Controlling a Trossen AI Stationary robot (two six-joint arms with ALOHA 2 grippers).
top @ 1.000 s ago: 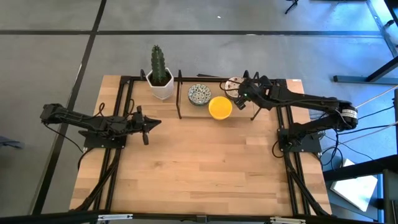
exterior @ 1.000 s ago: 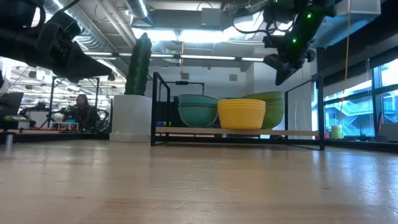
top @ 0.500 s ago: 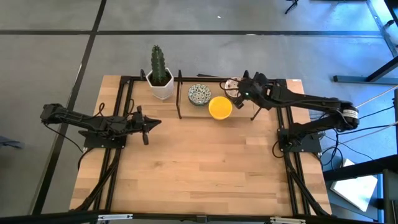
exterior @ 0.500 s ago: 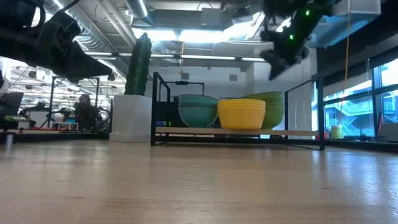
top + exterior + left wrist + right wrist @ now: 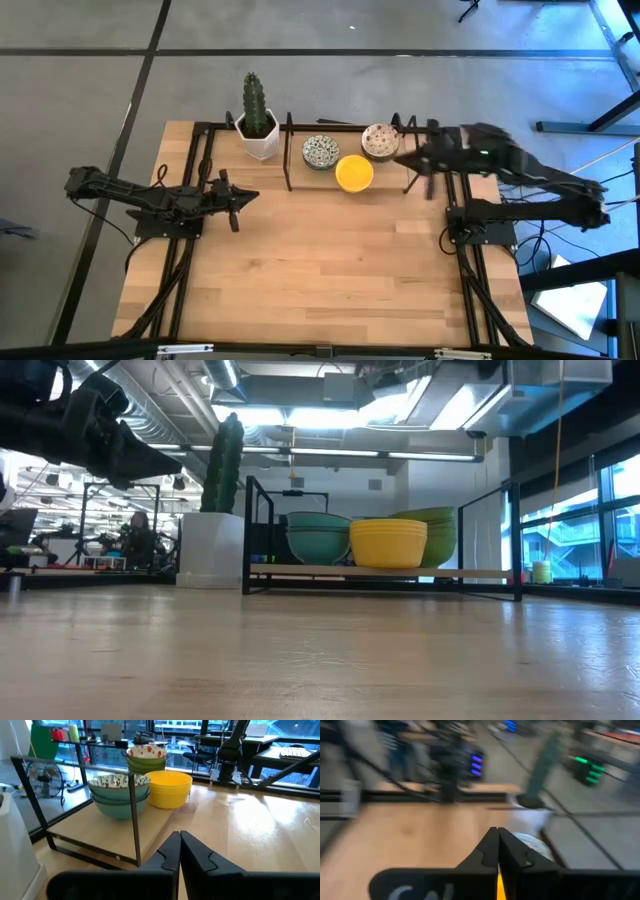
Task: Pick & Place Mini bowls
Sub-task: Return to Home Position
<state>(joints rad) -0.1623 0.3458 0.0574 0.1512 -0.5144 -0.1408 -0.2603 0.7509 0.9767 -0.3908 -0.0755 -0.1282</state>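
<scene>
Three stacks of mini bowls stand on their bases inside a black wire rack (image 5: 290, 152) at the table's far edge. One is blue-green patterned (image 5: 321, 152), one yellow (image 5: 354, 172), one red-speckled (image 5: 380, 140). The left wrist view shows the patterned (image 5: 119, 795), yellow (image 5: 167, 787) and speckled (image 5: 146, 757) stacks. In the low view the yellow stack (image 5: 389, 544) is in front. My left gripper (image 5: 252, 197) is shut and holds nothing, at the table's left, pointing at the rack. My right gripper (image 5: 400, 158) is shut and holds nothing, in the air just right of the speckled stack. It is blurred in the high view.
A white pot with a cactus (image 5: 258, 135) stands just left of the rack. The rack's upright black bars (image 5: 132, 815) rise between my left gripper and the bowls. The wooden tabletop (image 5: 320, 270) stretches bare toward the near edge.
My right gripper has risen out of the low view and drawn back toward the table's right edge. It has tipped from pointing down to nearly level and has stayed shut. The red-speckled stack it stood over now shows in full. The bowls have kept still.
</scene>
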